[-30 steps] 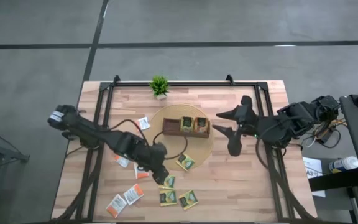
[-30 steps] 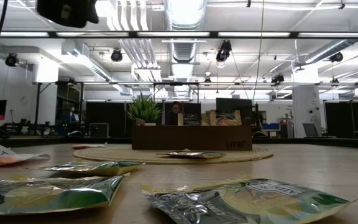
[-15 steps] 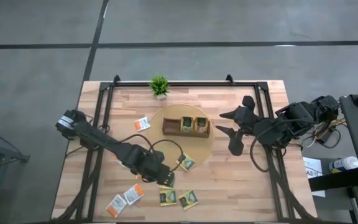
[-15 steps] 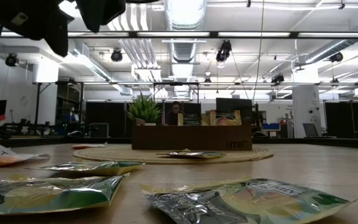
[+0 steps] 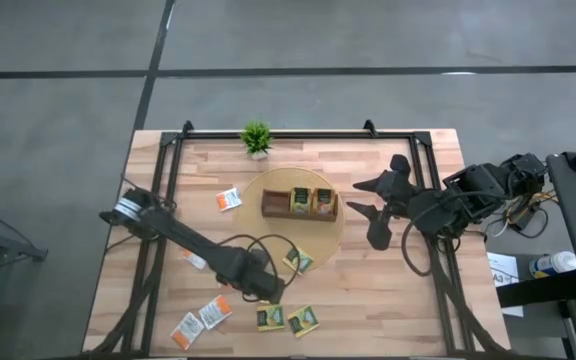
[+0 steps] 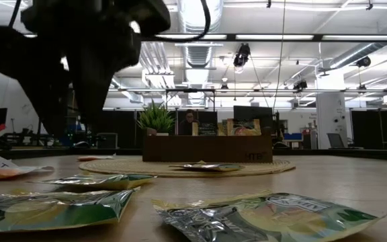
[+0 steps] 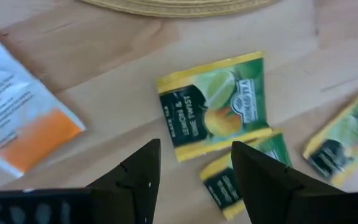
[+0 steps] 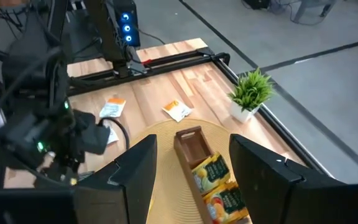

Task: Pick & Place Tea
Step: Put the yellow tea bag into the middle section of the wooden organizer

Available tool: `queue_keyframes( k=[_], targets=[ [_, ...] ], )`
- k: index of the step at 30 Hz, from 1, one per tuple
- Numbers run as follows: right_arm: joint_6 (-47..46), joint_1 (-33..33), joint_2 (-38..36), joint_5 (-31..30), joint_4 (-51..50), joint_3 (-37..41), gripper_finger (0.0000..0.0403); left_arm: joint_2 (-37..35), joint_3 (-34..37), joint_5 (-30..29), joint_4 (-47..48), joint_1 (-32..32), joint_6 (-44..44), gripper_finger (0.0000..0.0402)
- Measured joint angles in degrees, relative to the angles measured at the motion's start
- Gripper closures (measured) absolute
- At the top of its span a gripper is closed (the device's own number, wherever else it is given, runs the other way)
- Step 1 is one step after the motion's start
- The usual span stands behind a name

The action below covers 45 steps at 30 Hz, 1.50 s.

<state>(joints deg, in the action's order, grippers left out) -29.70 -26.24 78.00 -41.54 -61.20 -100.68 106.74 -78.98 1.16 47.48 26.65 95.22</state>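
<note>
Tea sachets lie flat on the wooden table. Green-and-yellow ones (image 5: 296, 260) (image 5: 303, 320) (image 5: 270, 318) sit near the front, and white-and-orange ones (image 5: 228, 198) (image 5: 218, 308) lie to the left. My left gripper (image 5: 268, 290) (image 6: 76, 114) points down, open, low over a green-and-yellow sachet (image 7: 213, 106). That sachet shows just beyond its fingertips (image 7: 194, 180) and overlaps a second one (image 7: 247, 171). My right gripper (image 5: 373, 210) (image 8: 194, 180) hangs open, high beside the brown tray (image 5: 276, 203), touching nothing.
The tray (image 8: 188, 140) stands on a round woven mat (image 5: 333, 235) and holds a few sachets upright. A small potted plant (image 5: 256, 138) stands at the far edge. A black frame (image 5: 173, 160) runs along the table's sides. A white-and-orange sachet (image 7: 11, 124) lies close to the left gripper.
My left gripper has come down toward the table and a little toward the near edge, rolling its wrist as it went. It now shows large in the low view, where before only its lowest part showed. Its fingers have stayed open.
</note>
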Motion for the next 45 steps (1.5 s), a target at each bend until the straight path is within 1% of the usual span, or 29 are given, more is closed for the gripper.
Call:
queue_keyframes(
  k=[3, 6, 10, 17, 20, 29, 37, 45],
  targets=[
    [-0.3, 0.0, 0.0, 0.0, 0.0, 0.0, 0.0204, 1.4, 0.0, 0.0, -1.4, 0.0, 1.0, 0.0212],
    [-0.1, 0.0, 0.0, 0.0, 0.0, 0.0, 0.0204, 1.5, 0.0, 0.2, -2.8, 0.1, 3.9, 0.0212],
    [1.2, 0.0, 0.0, 0.0, 0.0, 0.0, 0.0204, 1.5, 0.0, 0.1, -2.7, 0.2, 9.2, 0.0212],
    [2.9, 0.0, 0.0, -0.3, 0.0, 0.0, 0.0204, 1.5, 0.0, 0.3, -2.5, 0.3, 13.0, 0.0212],
    [4.3, 0.0, 0.0, -0.5, 0.0, 0.0, 0.0204, 2.3, 0.0, 0.3, -1.9, 0.3, 13.2, 0.0212],
    [4.4, 0.0, 0.0, -0.5, 0.0, 0.0, 0.0204, 4.4, 0.3, 1.0, -2.0, 0.3, 13.3, 0.0212],
    [4.2, 0.0, 0.0, -0.5, 0.0, 0.0, 0.0204, 4.7, 0.6, 0.6, -2.1, 0.3, 13.3, 0.0212],
    [4.2, 0.0, 0.0, -0.5, 0.1, 0.0, 0.0204, 4.4, 4.8, -0.1, -6.9, 0.3, 14.0, 0.0212]
  ],
)
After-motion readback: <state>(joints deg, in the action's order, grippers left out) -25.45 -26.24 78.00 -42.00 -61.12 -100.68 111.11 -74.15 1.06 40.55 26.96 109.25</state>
